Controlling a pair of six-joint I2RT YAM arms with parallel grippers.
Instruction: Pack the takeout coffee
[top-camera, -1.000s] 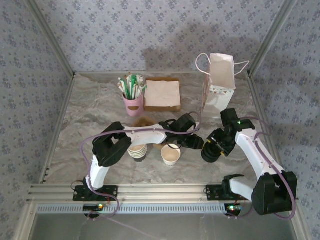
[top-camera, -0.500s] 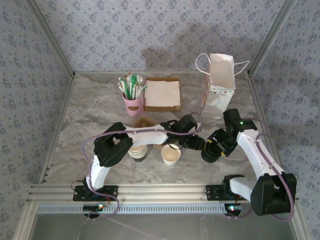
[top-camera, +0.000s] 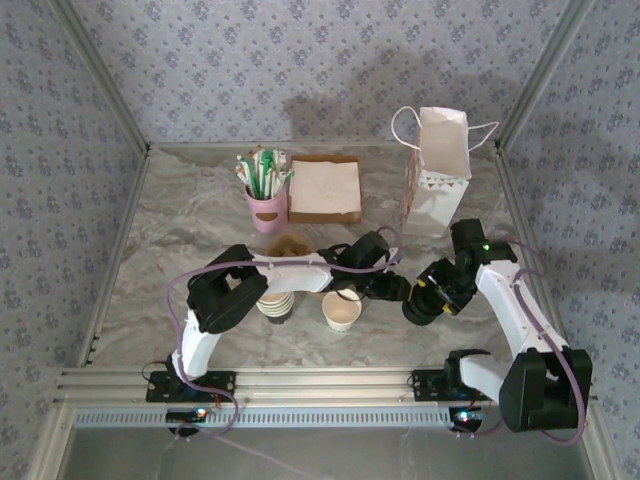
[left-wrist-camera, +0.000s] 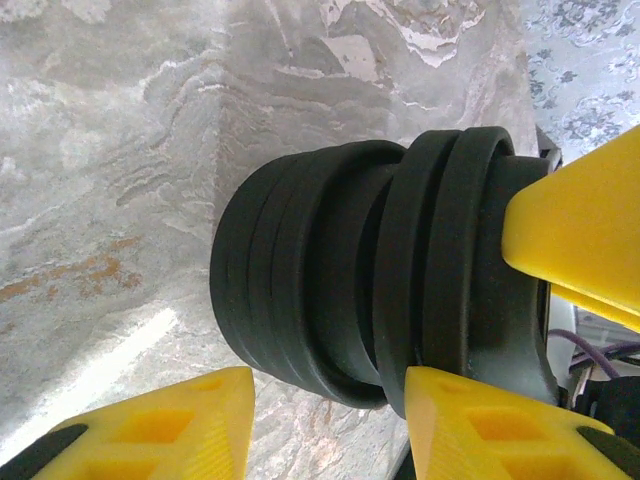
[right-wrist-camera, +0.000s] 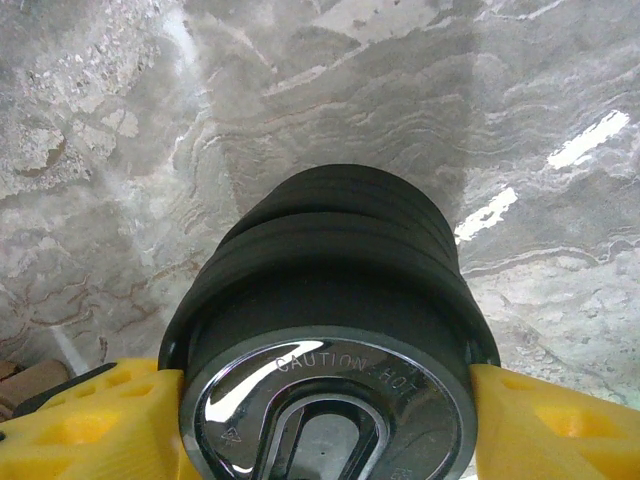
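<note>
Black lids (right-wrist-camera: 335, 240): stacked on the table (right-wrist-camera: 110, 120).
Right gripper (right-wrist-camera: 320, 385): clamped on their top.
Left gripper (left-wrist-camera: 325, 390): half open beside them.

I get bright, even light; white glare streaks the table (right-wrist-camera: 588, 140) at frame right, and soft shadows fall on the wall (top-camera: 330, 105).

At the back of the tabletop (top-camera: 190, 230) we see a straw holder (top-camera: 264, 208) on the left, a napkin box (top-camera: 325, 190) just right of it, and a bag (top-camera: 440, 175) far right. Nearer us, a cup stack (top-camera: 275, 304) stands left of 1 single cup (top-camera: 341, 312); right of that, the pile of lids (top-camera: 418, 308) sits between the left pincer (left-wrist-camera: 328, 395) and the right pincer (right-wrist-camera: 325, 385).
</note>
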